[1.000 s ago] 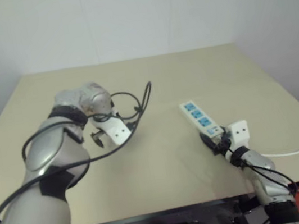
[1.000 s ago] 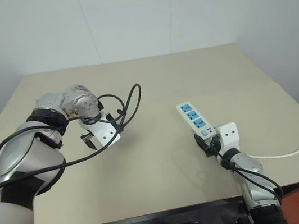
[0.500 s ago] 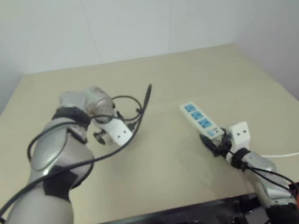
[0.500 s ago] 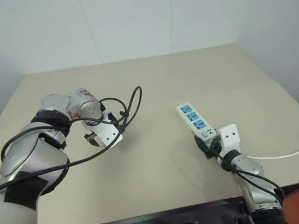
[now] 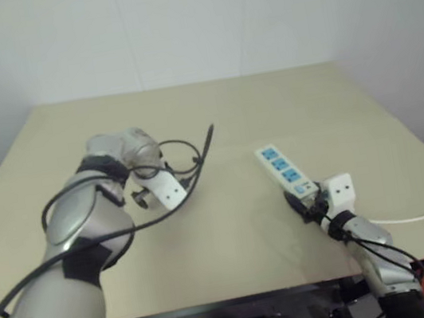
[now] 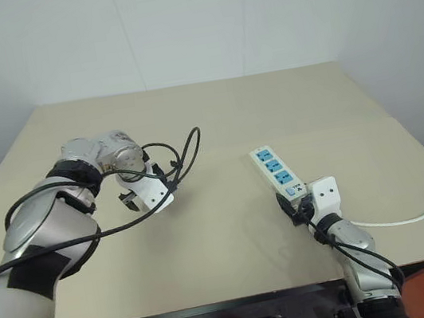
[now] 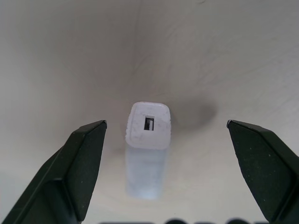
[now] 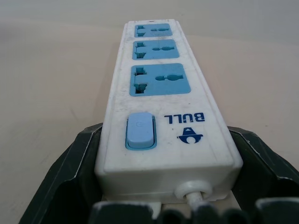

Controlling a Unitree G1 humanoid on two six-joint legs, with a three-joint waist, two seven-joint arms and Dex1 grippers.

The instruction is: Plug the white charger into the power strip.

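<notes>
Nearest us, our right gripper [image 6: 299, 208] is clenching the cord end of the power strip [image 8: 161, 98], its fingers [image 8: 77, 172] pressing both long sides beside the blue switch [image 8: 139, 131]. The strip is lying flat on the table [image 6: 214, 118], reaching away from us. Farther out to the left, our left gripper [image 7: 166, 135] is pointing steeply down with fingers spread wide, released, while the white charger [image 7: 148, 140] is standing upright on the table between them, touching neither.

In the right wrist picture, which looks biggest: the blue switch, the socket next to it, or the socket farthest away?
As they look in the right wrist view:
1. The nearest socket, biggest.
2. The blue switch.
3. The farthest socket, smallest.

The sockets are probably the same real size on the power strip; the far one just sits farther from the camera.
</notes>
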